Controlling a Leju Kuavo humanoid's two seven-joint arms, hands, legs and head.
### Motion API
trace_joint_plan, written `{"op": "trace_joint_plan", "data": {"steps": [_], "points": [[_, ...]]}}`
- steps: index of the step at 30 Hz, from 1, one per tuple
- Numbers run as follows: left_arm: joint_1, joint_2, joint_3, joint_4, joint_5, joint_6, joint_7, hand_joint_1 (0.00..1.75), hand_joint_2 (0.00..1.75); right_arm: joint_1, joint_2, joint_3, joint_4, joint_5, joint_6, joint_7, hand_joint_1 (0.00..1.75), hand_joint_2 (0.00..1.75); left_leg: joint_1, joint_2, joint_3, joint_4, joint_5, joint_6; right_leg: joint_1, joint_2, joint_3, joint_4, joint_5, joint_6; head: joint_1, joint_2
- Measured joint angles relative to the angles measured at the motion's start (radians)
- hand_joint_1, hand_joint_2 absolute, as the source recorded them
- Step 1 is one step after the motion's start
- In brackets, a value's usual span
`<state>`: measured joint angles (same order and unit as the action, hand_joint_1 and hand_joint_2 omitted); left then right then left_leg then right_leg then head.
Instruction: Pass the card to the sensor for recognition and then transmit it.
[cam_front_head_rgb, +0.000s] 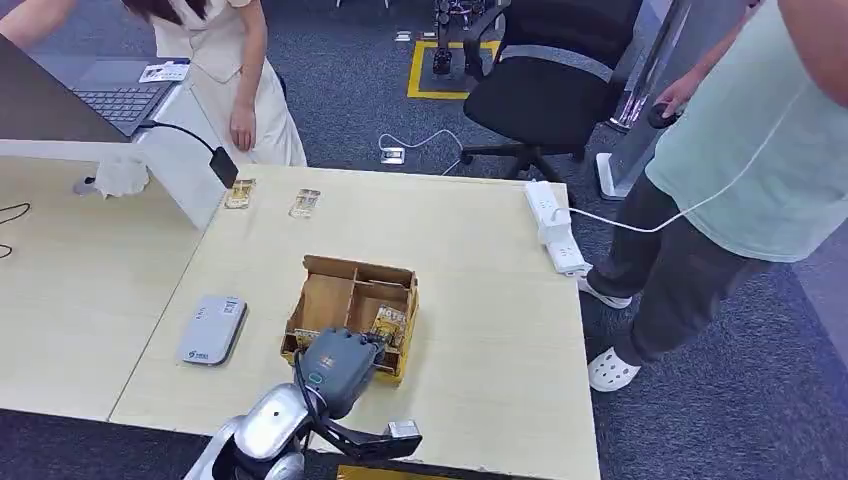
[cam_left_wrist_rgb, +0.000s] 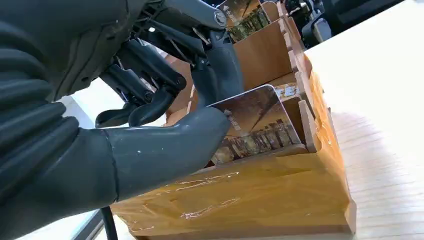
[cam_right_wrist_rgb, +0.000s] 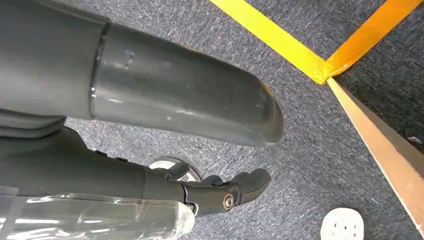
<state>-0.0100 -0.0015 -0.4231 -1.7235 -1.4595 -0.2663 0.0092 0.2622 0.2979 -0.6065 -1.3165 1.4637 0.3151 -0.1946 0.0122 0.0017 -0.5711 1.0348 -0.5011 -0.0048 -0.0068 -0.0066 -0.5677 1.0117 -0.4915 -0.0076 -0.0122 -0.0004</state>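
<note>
A brown cardboard box with several compartments stands mid-table. My left hand reaches into its front right compartment. In the left wrist view the thumb and a dark finger pinch a card printed with a city scene, which stands upright inside the box. More cards show further back in the box. The grey-white sensor lies flat on the table left of the box. My right hand hangs over the carpet, fingers apart, holding nothing.
Two small cards lie near the table's far edge. A white power strip sits at the far right corner. One person stands at the right, another behind a laptop at the far left. An office chair stands beyond.
</note>
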Motion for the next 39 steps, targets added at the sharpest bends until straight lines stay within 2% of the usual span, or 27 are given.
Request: {"op": "trace_joint_plan", "data": {"steps": [6, 11, 15, 18, 23, 36, 39], "points": [[0.0, 0.0, 0.0, 0.0, 0.008, 0.004, 0.0, 1.75, 1.75, 0.0, 0.0, 0.0, 0.001, 0.0, 0.0, 0.0, 0.0, 0.0, 0.0, 0.0, 0.0, 0.0, 0.0, 0.0, 0.0, 0.0, 0.0, 0.0, 0.0, 0.0, 0.0, 0.0], [-0.01, -0.005, 0.015, -0.007, 0.075, 0.021, -0.008, 1.75, 1.75, 0.0, 0.0, 0.0, 0.003, -0.018, -0.021, 0.004, 0.0, 0.0, 0.0, 0.0, 0.0, 0.0, 0.0, 0.0, 0.0, 0.0, 0.0, 0.0, 0.0, 0.0, 0.0, 0.0], [-0.066, -0.016, 0.031, -0.076, 0.159, 0.03, -0.01, 1.75, 1.75, 0.003, 0.0, 0.017, -0.008, -0.083, -0.032, 0.054, 0.0, 0.0, 0.0, 0.0, 0.0, 0.0, 0.001, 0.0, 0.0, 0.0, 0.0, 0.0, 0.0, 0.0, 0.0, 0.0], [-0.125, -0.024, 0.037, -0.136, 0.196, 0.032, -0.002, 1.75, 1.75, 0.001, 0.0, 0.029, -0.016, -0.09, -0.024, 0.065, 0.0, 0.0, 0.0, 0.0, 0.001, 0.0, 0.001, 0.0, 0.0, 0.0, 0.0, 0.0, 0.001, 0.0, 0.0, 0.0], [-0.177, -0.031, 0.052, -0.182, 0.206, 0.044, 0.003, 1.75, 1.75, -0.001, 0.0, 0.022, -0.014, -0.041, -0.007, 0.034, 0.0, 0.0, 0.0, 0.0, 0.0, 0.0, 0.001, 0.0, 0.0, 0.0, 0.0, 0.0, 0.001, 0.0, 0.0, 0.0], [-0.192, -0.034, 0.054, -0.192, 0.216, 0.062, 0.003, 1.75, 1.75, 0.0, 0.0, 0.008, -0.01, -0.007, 0.009, 0.021, 0.0, 0.0, 0.0, 0.0, 0.0, 0.0, 0.001, 0.0, 0.0, 0.0, 0.0, 0.0, 0.001, 0.0, 0.0, 0.0], [-0.201, -0.035, 0.061, -0.191, 0.183, 0.07, 0.028, 1.75, 1.75, 0.0, 0.0, 0.009, -0.01, 0.003, 0.011, 0.016, 0.0, 0.0, 0.0, 0.0, 0.0, 0.0, 0.001, 0.0, 0.0, 0.0, 0.0, 0.0, 0.001, 0.0, 0.0, 0.0]]}}
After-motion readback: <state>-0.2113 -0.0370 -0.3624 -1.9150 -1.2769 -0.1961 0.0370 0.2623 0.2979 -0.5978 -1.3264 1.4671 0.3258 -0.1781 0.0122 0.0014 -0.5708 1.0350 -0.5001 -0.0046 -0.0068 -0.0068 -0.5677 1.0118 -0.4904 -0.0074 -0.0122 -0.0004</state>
